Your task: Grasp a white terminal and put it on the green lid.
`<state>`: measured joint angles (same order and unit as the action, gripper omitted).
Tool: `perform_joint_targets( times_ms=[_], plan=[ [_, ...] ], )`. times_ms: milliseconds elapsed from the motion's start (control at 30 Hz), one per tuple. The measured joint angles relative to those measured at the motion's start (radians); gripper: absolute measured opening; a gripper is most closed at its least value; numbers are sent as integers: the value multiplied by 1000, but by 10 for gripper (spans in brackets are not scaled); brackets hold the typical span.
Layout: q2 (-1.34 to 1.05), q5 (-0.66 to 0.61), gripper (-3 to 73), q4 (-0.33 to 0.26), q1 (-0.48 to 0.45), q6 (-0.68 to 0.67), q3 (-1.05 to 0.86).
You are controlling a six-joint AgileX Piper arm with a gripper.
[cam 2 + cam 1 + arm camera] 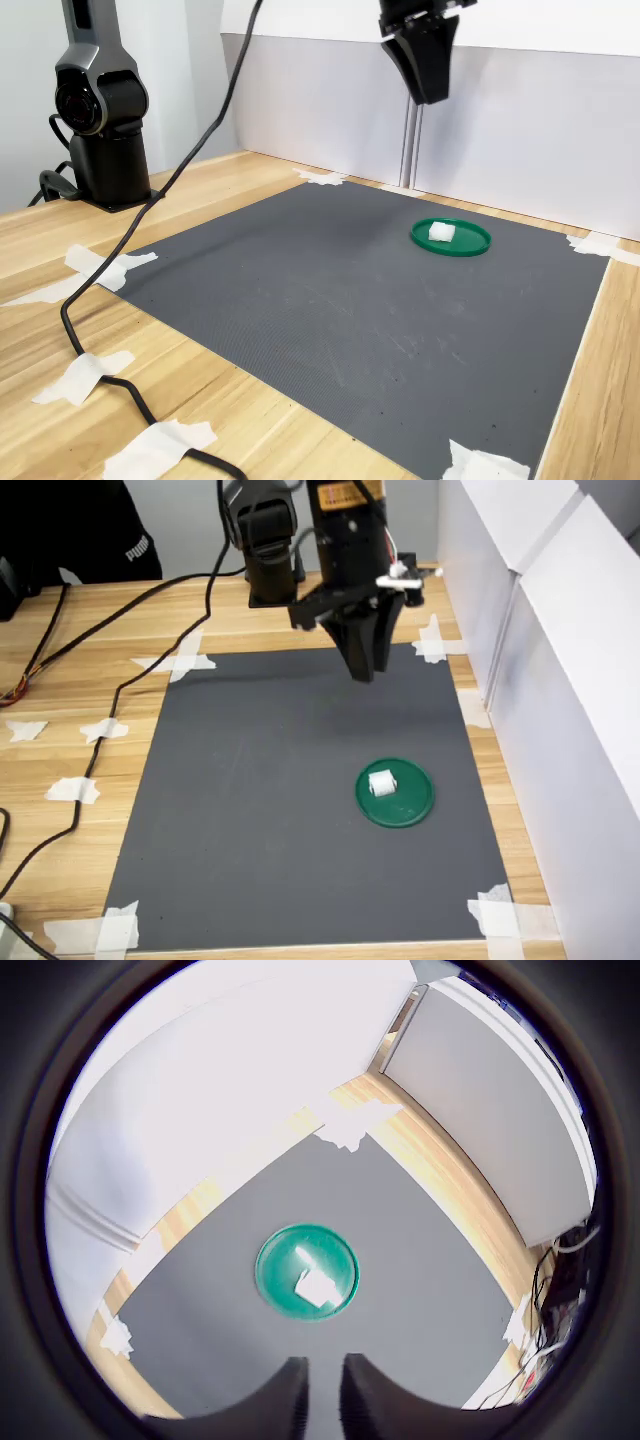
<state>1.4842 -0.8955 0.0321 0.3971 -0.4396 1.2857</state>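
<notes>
The white terminal point(382, 783) is a tiny pale block, squarish with one rounded side, and it sits on the green lid point(412, 805), a flat round dark-green disc with a thin raised rim. The terminal lies a little off the lid's middle, toward the first exterior view's left. The lid rests on a dark grey mat point(260, 810) taped at its corners to the wooden tabletop point(60, 680), toward the first exterior view's right side. The gripper point(364, 668) hangs in the air well above the mat, farther back than the lid, with its jaws partly open, a small gap between them, holding nothing and touching nothing.
</notes>
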Motion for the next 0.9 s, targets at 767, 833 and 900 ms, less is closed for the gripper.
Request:
perform_joint_targets(
  times_ms=[767, 833, 900],
  plan=[
    [-760, 208, -16, -32, -331, 140, -613],
    [-802, 208, -16, -32, -331, 149, -651],
    [-837, 208, -16, -32, -331, 154, -683]
  ],
)
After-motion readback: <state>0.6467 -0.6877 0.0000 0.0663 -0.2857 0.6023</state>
